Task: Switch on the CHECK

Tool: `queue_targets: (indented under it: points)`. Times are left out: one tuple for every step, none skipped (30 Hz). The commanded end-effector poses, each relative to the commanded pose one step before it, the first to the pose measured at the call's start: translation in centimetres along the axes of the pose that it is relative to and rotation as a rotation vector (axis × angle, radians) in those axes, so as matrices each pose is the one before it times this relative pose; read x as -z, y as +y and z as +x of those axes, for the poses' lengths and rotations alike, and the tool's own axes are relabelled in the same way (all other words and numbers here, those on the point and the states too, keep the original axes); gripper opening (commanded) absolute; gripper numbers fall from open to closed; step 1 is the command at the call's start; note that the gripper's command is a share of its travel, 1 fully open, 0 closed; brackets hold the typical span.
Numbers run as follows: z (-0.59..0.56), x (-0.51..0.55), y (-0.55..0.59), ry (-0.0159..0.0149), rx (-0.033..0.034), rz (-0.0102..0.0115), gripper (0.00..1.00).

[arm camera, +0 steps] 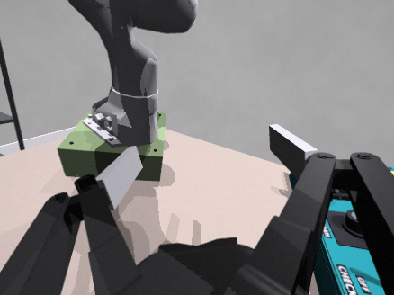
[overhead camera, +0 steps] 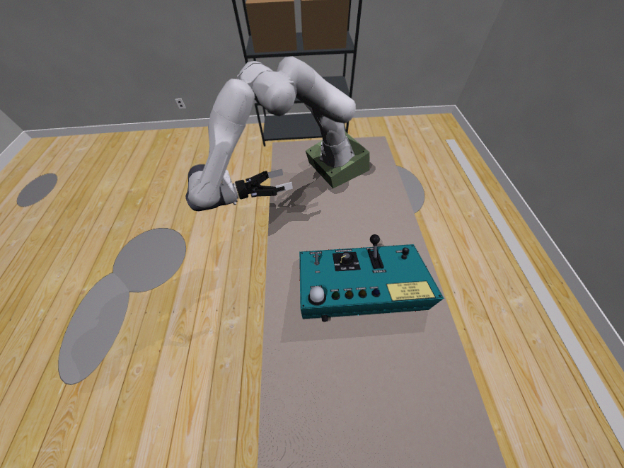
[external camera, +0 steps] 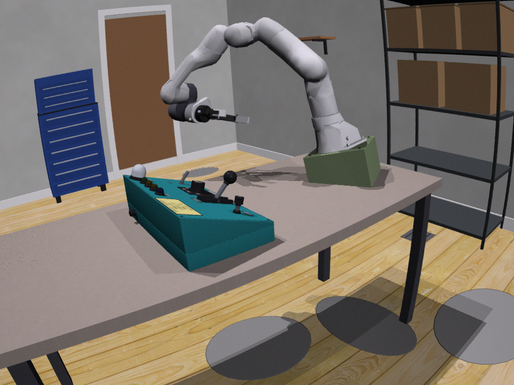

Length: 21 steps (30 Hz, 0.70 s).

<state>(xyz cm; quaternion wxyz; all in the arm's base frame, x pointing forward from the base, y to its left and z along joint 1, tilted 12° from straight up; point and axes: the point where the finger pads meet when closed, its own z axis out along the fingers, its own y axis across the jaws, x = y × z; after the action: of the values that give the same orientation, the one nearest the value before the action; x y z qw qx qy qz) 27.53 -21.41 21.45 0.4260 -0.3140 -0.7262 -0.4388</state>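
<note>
The gripper (external camera: 233, 118) hangs released, its jaws spread wide and nothing between them, held high over the tabletop (external camera: 326, 214) and pointing sideways toward the arm's green pedestal (external camera: 372, 175). That height probably serves as a safe starting pose, well apart from every control. In the wrist view the two pale pads (arm camera: 119, 174) frame the pedestal, while a corner of the teal console (arm camera: 346, 266) shows at lower right with part of the CHECK lettering.

The console (overhead camera: 416, 306) sits near the middle of the tabletop, its sloped panel carrying a small toggle (overhead camera: 315, 258) at the far left corner, a rotary knob (overhead camera: 344, 260), a ball-topped lever (overhead camera: 374, 239), a small stick (overhead camera: 404, 252) and a white dome button (overhead camera: 316, 295). Which switch is CHECK I cannot read from above; judging by the wrist view, it lies at the panel's near-arm edge.

There is open room between gripper and console for a descent. The lever stands tall, so a path from the left side looks safer. A light press matters, since the console rests loose.
</note>
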Motion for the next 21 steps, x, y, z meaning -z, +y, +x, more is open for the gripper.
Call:
queue_targets:
  points:
    - [0.005, 0.004, 0.003, -0.0001, 0.00006, 0.00004, 1.0]
    - [0.0, 0.0, 0.0, 0.0, 0.0, 0.0, 1.0]
    - [0.0, 0.0, 0.0, 0.0, 0.0, 0.0, 1.0]
    - [0.0, 0.0, 0.0, 0.0, 0.0, 0.0, 1.0]
    - [0.0, 0.0, 0.0, 0.0, 0.0, 0.0, 1.0]
    - [0.0, 0.0, 0.0, 0.0, 0.0, 0.0, 1.0]
    - [0.0, 0.0, 0.0, 0.0, 0.0, 0.0, 1.0]
    - [0.0, 0.0, 0.0, 0.0, 0.0, 0.0, 1.0]
    - [0.0, 0.0, 0.0, 0.0, 0.0, 0.0, 1.0]
    - [0.0, 0.0, 0.0, 0.0, 0.0, 0.0, 1.0]
    - [0.0, 0.0, 0.0, 0.0, 0.0, 0.0, 1.0]
    - [0.0, 0.0, 0.0, 0.0, 0.0, 0.0, 1.0]
    - [0.0, 0.0, 0.0, 0.0, 0.0, 0.0, 1.0]
    - [0.0, 0.0, 0.0, 0.0, 0.0, 0.0, 1.0]
    - [0.0, 0.0, 0.0, 0.0, 0.0, 0.0, 1.0]
    - [0.0, 0.0, 0.0, 0.0, 0.0, 0.0, 1.0]
    - [0.0, 0.0, 0.0, 0.0, 0.0, 0.0, 1.0]
    - [-0.001, 0.0, 0.002, -0.00008, 0.00025, 0.00014, 1.0]
    - [-0.005, 0.002, 0.016, -0.00052, 0.00169, 0.00093, 1.0]
    - [-0.014, 0.005, 0.043, -0.00136, 0.00443, 0.00245, 1.0]
    - [-0.026, 0.009, 0.081, -0.00253, 0.00834, 0.00461, 1.0]
